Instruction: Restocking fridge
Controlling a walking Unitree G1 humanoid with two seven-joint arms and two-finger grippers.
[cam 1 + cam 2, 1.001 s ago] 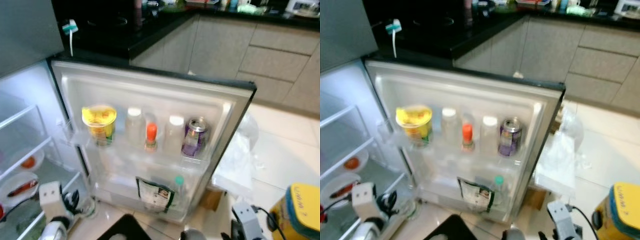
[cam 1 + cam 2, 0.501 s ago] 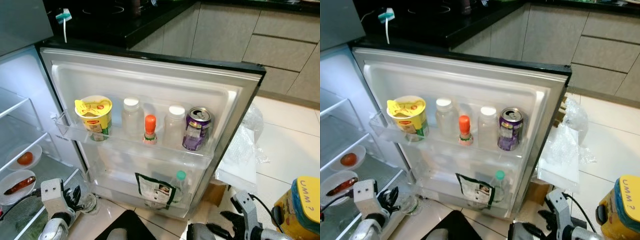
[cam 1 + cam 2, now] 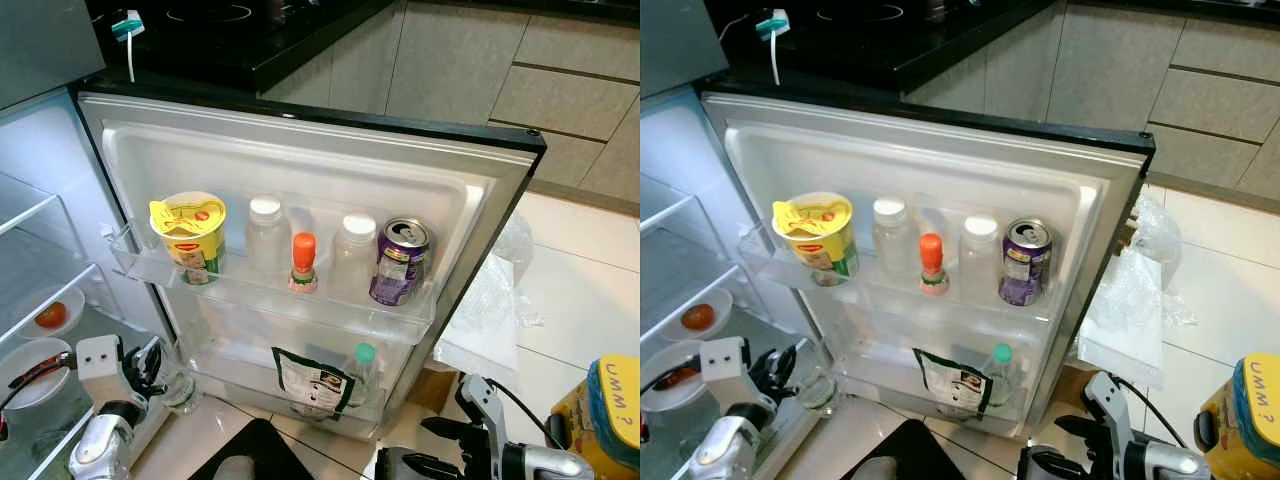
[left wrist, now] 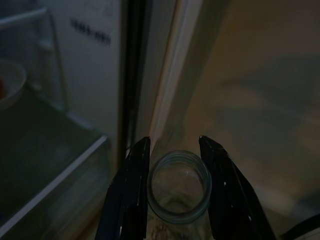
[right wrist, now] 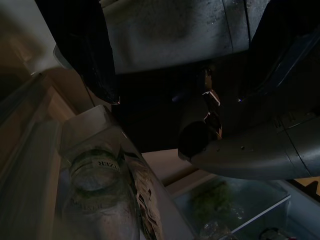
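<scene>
The fridge door (image 3: 300, 170) stands open in front of me. Its upper shelf holds a yellow noodle cup (image 3: 188, 235), two clear bottles (image 3: 266, 235), an orange-capped bottle (image 3: 303, 262) and a purple can (image 3: 400, 262). On the lower shelf are a printed packet (image 3: 312, 385) and a green-capped bottle (image 3: 362, 365). My left gripper (image 3: 158, 368) is low at the door's hinge side, shut on an open clear glass jar (image 4: 180, 187), its fingers (image 4: 132, 195) on either side of the jar's mouth. My right gripper (image 3: 432, 447) hangs open below the door's free corner, holding nothing.
Inside the fridge on the left are glass shelves (image 3: 30, 215), a bowl with a tomato (image 3: 50, 315) and a plate with a sausage (image 3: 35, 368). A yellow container (image 3: 600, 415) stands at the lower right. A clear plastic bag (image 3: 490, 300) lies behind the door. Black counter (image 3: 250, 40) behind.
The camera has dipped and steadied. My left gripper has lifted the jar slightly toward the door. My right gripper's spread fingers have come into view.
</scene>
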